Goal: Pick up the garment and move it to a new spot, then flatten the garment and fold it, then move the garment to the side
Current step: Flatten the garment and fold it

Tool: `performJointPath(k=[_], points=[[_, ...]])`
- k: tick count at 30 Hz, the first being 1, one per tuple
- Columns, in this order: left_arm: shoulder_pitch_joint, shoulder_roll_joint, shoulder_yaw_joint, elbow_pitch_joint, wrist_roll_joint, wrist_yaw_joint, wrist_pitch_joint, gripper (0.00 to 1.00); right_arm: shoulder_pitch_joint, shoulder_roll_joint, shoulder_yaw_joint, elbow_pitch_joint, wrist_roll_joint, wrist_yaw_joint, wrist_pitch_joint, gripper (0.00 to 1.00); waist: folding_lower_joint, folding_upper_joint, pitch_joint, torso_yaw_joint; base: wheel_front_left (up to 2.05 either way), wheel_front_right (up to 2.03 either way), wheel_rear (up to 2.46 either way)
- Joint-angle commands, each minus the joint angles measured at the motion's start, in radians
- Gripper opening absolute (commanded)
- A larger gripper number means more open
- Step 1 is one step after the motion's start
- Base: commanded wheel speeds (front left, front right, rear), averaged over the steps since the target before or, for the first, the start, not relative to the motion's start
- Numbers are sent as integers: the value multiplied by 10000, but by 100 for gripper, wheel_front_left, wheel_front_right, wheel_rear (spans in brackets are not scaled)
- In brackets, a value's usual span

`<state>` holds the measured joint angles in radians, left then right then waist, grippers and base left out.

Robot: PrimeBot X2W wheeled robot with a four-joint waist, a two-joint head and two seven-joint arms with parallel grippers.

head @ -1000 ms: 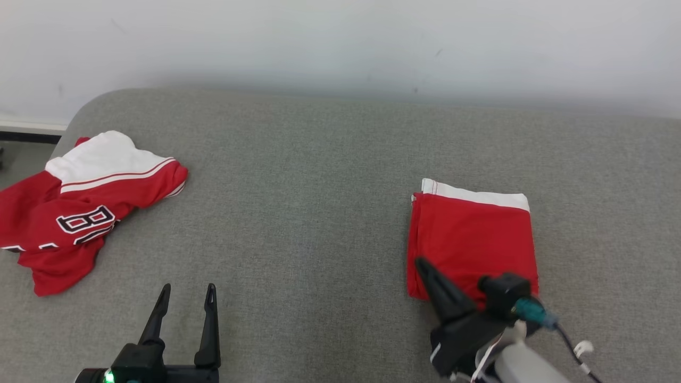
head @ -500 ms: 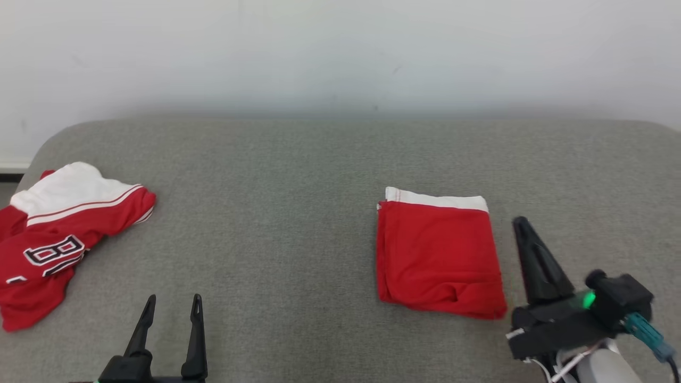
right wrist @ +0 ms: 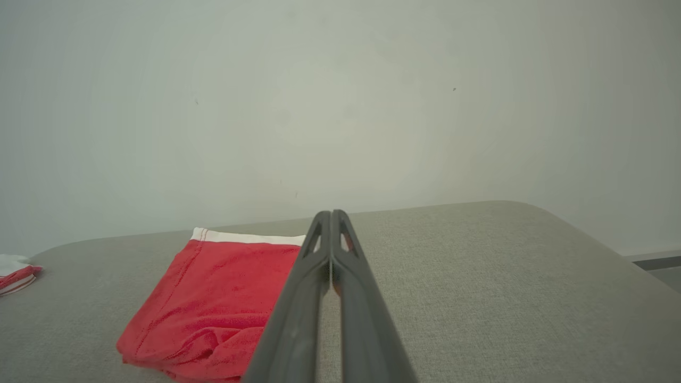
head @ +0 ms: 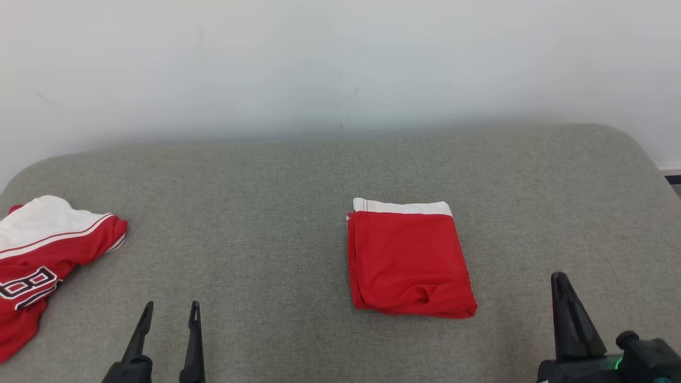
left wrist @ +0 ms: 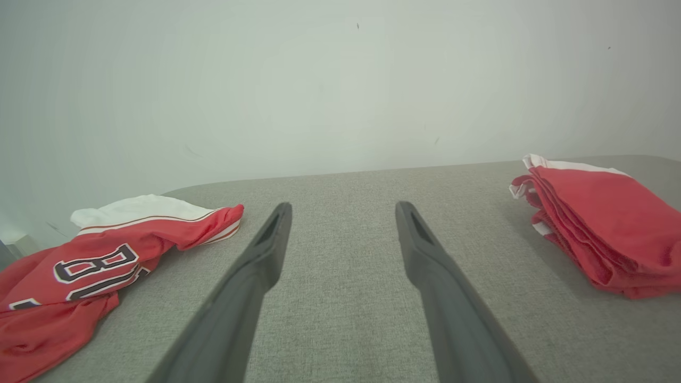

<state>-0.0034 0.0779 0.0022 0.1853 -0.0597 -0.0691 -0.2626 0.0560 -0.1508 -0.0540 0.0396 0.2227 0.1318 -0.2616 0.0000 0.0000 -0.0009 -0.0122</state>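
The garment (head: 407,260) is a red piece with a white band at its far edge, folded into a neat rectangle right of centre on the grey cushion (head: 266,213). It also lies at the right in the left wrist view (left wrist: 596,213) and left of the fingers in the right wrist view (right wrist: 223,298). My right gripper (head: 557,277) is shut with nothing in it, low at the right and apart from the garment's near right corner; its fingers (right wrist: 331,214) press together. My left gripper (head: 171,306) stands open and empty at the lower left (left wrist: 343,207).
A crumpled red and white jersey (head: 48,250) with black numbers lies at the cushion's left end (left wrist: 106,255). A white wall (head: 319,64) stands behind the cushion. The cushion's rounded right corner (head: 633,143) shows, with bare grey fabric between the two garments.
The head camera has turned, shifting the whole picture left. My shut right gripper has drawn back from over the garment's near edge to the lower right. The left gripper stayed open.
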Motion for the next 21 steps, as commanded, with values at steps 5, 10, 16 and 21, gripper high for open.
performJointPath(k=[5, 10, 16, 21], points=[[249, 110, 106, -120, 53, 124, -32, 100, 426, 272, -88, -112, -306, -25, -46, 100, 0, 0, -74, -173, 0, 0, 0], [374, 142, 212, -127, 57, 235, -32, 100, 270, 333, -39, 52, -824, -25, -46, 100, 0, 0, -86, -197, 0, 0, 0], [443, 146, 131, -52, 116, 238, -32, 100, 159, 311, 155, 342, -1283, -25, -47, 100, 0, 0, -108, -19, 0, 0, 0], [451, 135, 78, -46, 124, 241, -32, 100, 102, 329, 271, 573, -1336, -25, -47, 100, 0, 0, -107, 105, 0, 0, 0]])
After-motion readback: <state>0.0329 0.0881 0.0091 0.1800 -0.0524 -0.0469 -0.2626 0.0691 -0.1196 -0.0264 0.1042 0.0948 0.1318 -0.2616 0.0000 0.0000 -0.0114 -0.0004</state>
